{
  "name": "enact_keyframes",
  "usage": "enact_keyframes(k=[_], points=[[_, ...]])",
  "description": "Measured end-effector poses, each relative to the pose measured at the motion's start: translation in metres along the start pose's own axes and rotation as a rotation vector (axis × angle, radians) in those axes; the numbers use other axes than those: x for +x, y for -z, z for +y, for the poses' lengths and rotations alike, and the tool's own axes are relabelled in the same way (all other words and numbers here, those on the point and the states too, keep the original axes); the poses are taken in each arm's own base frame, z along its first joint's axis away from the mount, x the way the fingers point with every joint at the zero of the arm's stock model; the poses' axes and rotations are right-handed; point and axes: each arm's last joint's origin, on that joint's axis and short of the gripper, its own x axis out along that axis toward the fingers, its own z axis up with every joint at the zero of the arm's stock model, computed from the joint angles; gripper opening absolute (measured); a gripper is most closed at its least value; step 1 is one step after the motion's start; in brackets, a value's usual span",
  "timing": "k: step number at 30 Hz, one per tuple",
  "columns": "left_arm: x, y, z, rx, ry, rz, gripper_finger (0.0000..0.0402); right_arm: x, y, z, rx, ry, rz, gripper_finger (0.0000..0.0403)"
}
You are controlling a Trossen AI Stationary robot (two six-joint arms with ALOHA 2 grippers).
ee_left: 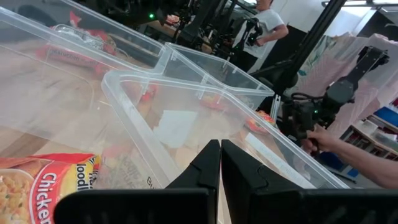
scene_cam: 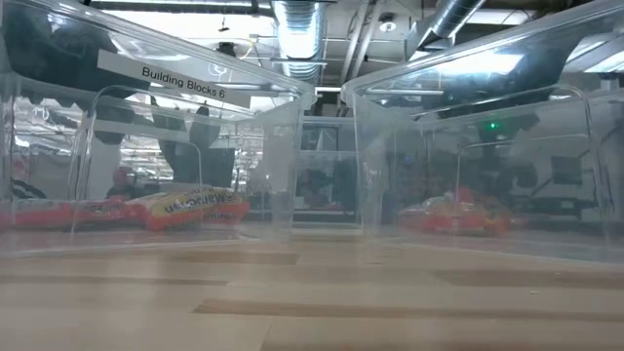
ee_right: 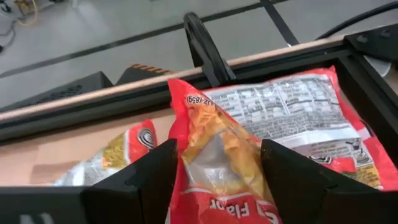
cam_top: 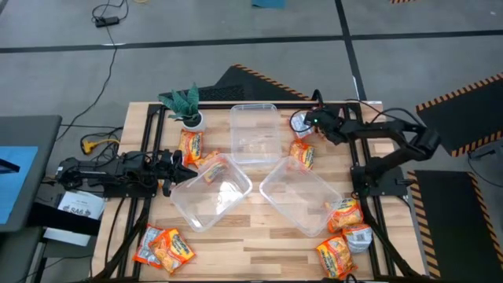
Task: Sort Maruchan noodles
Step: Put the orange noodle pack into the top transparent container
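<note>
Orange-red Maruchan noodle packets lie in clusters on the wooden table: two near the plant (cam_top: pixel 191 145), a pair at the near left (cam_top: pixel 163 248), several at the near right (cam_top: pixel 343 214), and some at the far right (cam_top: pixel 302 154). My right gripper (cam_top: pixel 308 126) is open at the far right, slanting down, with its fingers on either side of one tilted packet (ee_right: pixel 217 155). Behind that packet lies another, print side up (ee_right: pixel 286 109). My left gripper (ee_left: pixel 219 168) is shut and level at the table's left edge, beside a packet (ee_left: pixel 43 186), touching nothing. My right gripper's open fingers (ee_right: pixel 155 168) straddle the near end of the tilted packet (ee_right: pixel 186 134), coming slantwise from above. The packet's far end rises above the one behind it. Whether either finger touches the wrapper, I cannot tell.
Three clear plastic tubs stand mid-table: one far (cam_top: pixel 254 134), one left (cam_top: pixel 211 192), one right (cam_top: pixel 302 196). A small green potted plant (cam_top: pixel 187 106) sits at the far left. A black frame (ee_right: pixel 205 46) edges the table. A person's arm (ee_left: pixel 354 155) shows beyond the table.
</note>
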Motion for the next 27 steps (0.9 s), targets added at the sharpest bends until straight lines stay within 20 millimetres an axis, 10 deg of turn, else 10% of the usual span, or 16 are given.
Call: enact_keyframes(k=[4,10,27], points=[[0.0,0.0,0.0,0.0,0.0,0.0,0.0,0.006,0.002,-0.002,-0.001,0.007,0.034,0.0205],[0.0,0.0,0.0,0.0,0.0,0.0,0.0,0.001,-0.001,0.0,-0.073,-0.057,0.067,0.0024],[0.0,0.0,0.0,0.0,0.0,0.0,0.0,-0.126,-0.074,0.038,-0.125,-0.593,-0.21,0.0017]])
